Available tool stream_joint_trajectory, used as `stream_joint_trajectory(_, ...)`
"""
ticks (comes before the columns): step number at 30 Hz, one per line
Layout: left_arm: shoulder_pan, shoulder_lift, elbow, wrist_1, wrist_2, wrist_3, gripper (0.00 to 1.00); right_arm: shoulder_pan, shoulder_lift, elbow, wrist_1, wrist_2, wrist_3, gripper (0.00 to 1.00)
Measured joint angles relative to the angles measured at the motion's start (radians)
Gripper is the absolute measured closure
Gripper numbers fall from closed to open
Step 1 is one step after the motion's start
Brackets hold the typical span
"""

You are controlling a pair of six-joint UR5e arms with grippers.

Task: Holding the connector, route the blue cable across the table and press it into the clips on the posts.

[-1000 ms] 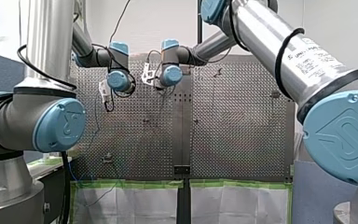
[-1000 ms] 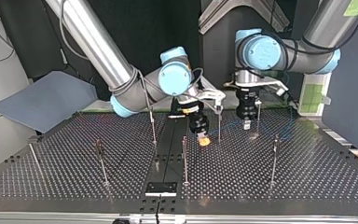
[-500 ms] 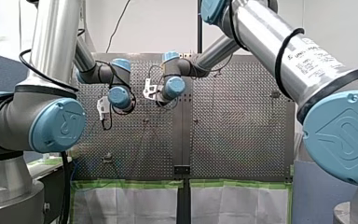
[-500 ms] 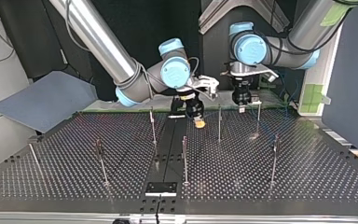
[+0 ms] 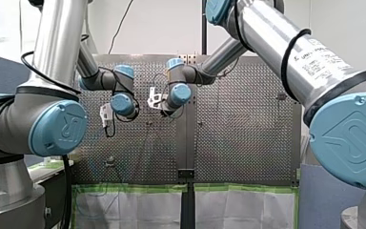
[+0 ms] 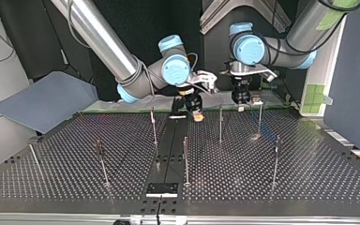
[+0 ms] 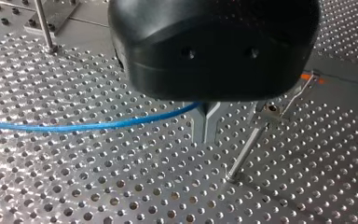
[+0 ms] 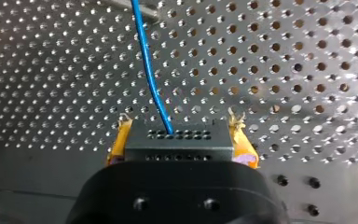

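Connector (image 8: 177, 141), a small black block, sits clamped between the yellow pads (image 8: 118, 142) of my right gripper (image 8: 179, 134), whose jaws are closed only as far as its width. Blue cable (image 8: 150, 74) leaves the connector's front face and runs away ahead over the perforated table (image 8: 284, 56). Seen from across the table, this gripper hangs above the far end of the dark centre strip (image 6: 168, 140). My left gripper (image 7: 205, 133) hangs near that same far end, off to the strip's side where several thin posts (image 6: 220, 124) stand. Its metal fingers (image 7: 198, 123) are pressed together, and the blue cable runs in to them from one side, caught between the tips as far as can be seen. One of the posts rises just beside those fingers.
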Motion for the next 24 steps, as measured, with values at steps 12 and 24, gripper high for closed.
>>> stream_joint_trajectory(12, 0.011, -0.022, 0.002, 0.022, 0.010, 0.000, 1.00, -0.018, 0.000, 0.031, -0.001, -0.002, 0.002, 1.00)
stream_joint_trajectory(24, 0.012, -0.050, 0.007, 0.036, 0.036, -0.001, 1.00, -0.034, 0.001, 0.044, -0.002, -0.011, 0.003, 1.00)
